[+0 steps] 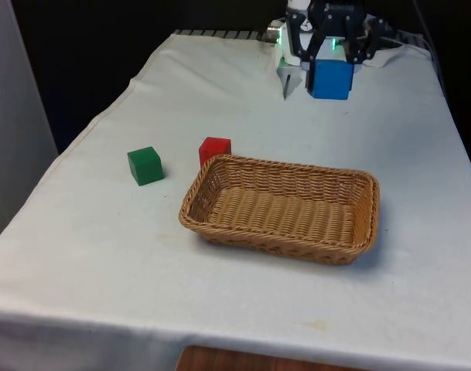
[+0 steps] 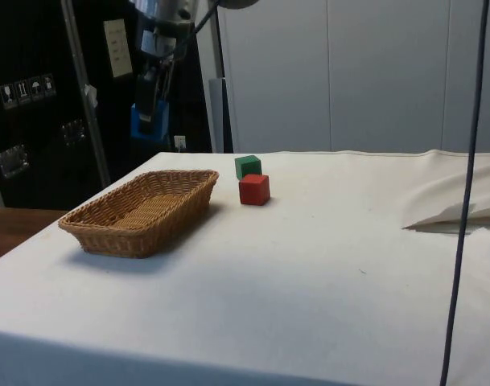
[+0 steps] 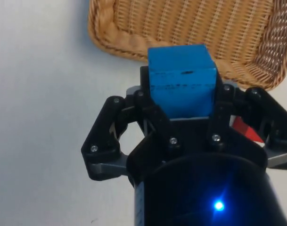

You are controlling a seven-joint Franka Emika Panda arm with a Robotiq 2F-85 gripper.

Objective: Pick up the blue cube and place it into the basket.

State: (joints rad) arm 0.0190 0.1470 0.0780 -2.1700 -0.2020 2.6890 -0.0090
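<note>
My gripper (image 1: 331, 68) is shut on the blue cube (image 1: 330, 78) and holds it in the air above the basket. In the side view the blue cube (image 2: 149, 122) hangs high above the wicker basket (image 2: 140, 211). The wrist view has the blue cube (image 3: 181, 78) clamped between the black fingers (image 3: 152, 110), with the basket's rim (image 3: 116, 40) just past it. The oblong basket (image 1: 285, 207) lies empty in the middle of the table.
A red cube (image 1: 214, 150) stands close to the basket's far corner on the front view's left. A green cube (image 1: 145, 165) lies further left of it. The cloth is rumpled at the side view's right (image 2: 458, 213).
</note>
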